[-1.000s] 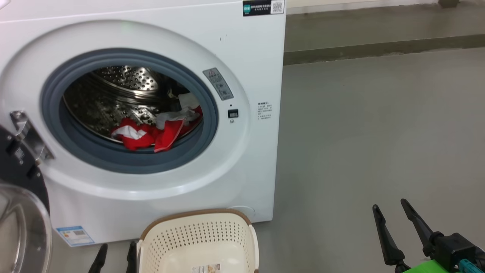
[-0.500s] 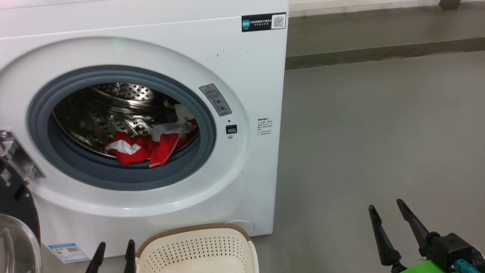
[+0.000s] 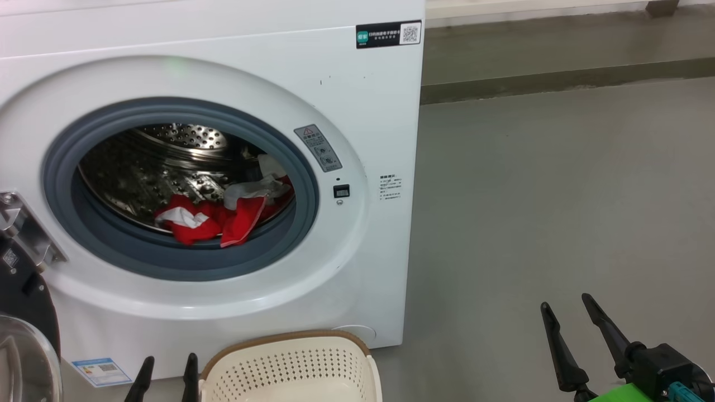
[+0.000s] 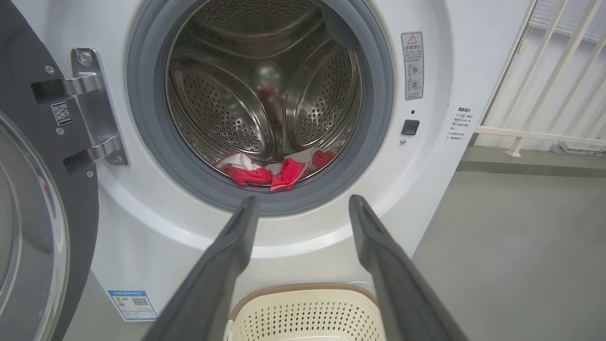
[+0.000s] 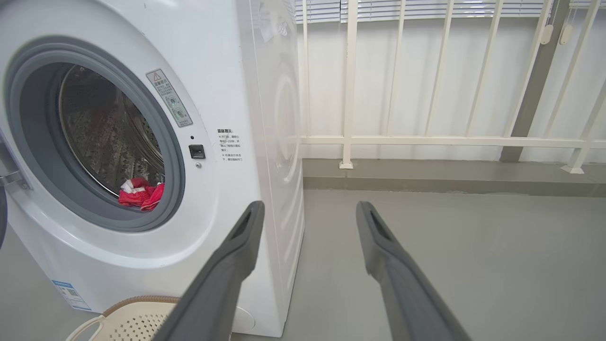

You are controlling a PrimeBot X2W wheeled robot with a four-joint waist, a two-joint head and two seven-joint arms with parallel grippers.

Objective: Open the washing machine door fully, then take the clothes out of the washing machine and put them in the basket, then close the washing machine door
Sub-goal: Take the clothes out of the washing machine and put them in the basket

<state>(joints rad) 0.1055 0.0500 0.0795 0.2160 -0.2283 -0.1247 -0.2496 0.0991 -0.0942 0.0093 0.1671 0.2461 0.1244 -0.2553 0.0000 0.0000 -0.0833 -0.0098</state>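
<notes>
Washing machine door swung open, red clothes in drum; basket below; left tool, right tool spread wide, empty.

Three views trained on one open washing machine

The machine is viewed from in front and above by the head camera, with the basket cut by the bottom edge. The drum mouth is faced squarely and from nearer in the left wrist view, and is seen obliquely from the right side in the right wrist view. The red clothes and warning sticker are shared by all three.
</notes>
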